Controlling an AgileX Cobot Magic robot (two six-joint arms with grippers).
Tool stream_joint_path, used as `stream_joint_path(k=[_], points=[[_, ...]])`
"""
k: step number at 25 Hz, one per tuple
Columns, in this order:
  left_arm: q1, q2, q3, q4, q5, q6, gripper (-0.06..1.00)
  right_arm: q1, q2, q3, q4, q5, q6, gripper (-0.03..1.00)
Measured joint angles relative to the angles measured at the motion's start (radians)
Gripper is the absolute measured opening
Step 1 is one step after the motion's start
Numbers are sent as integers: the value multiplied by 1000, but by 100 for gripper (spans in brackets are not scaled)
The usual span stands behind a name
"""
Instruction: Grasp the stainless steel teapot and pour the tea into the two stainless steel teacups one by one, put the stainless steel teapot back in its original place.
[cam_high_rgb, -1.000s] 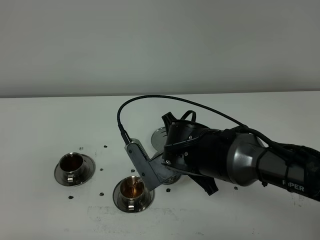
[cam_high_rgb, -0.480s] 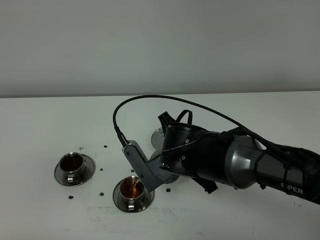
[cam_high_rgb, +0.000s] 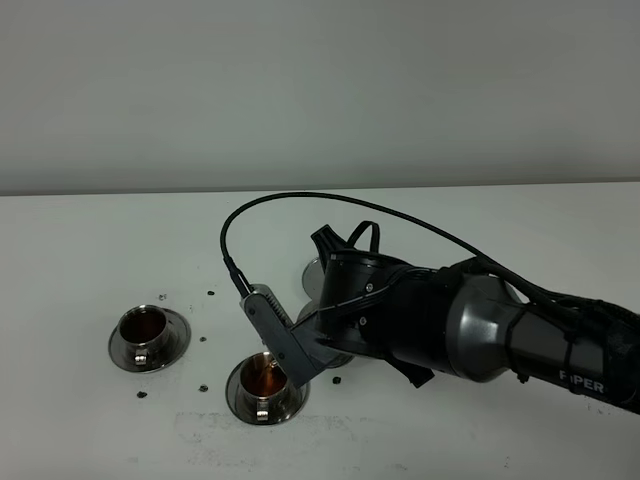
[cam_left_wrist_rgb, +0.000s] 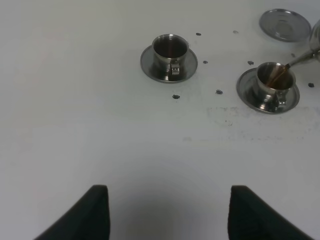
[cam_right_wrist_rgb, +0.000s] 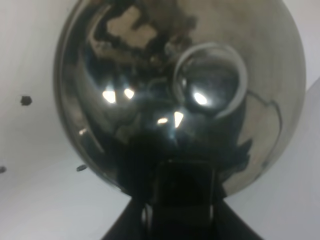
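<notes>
My right gripper is shut on the stainless steel teapot, which fills the right wrist view with its lid knob toward the camera. In the exterior high view the right arm hides most of the pot and holds it tilted over the near teacup. The left wrist view shows the thin spout with brown tea running into that cup. The other teacup stands on its saucer to the left and holds brown tea; it also shows in the left wrist view. The flat steel disc lies bare behind. My left gripper is open and empty, far from the cups.
Several small dark specks lie scattered on the white table around the cups. A black cable loops above the right wrist. A grey wall stands behind the table.
The right wrist has turned a little further and shifted slightly left over the near cup, and the cable loop has stretched further left. Cups and disc have not moved.
</notes>
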Motion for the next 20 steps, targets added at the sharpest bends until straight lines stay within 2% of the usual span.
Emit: stream_joint_path(k=[20], points=[[0, 0, 0, 0, 0, -1, 57, 10, 0, 0, -33, 3, 4, 20]])
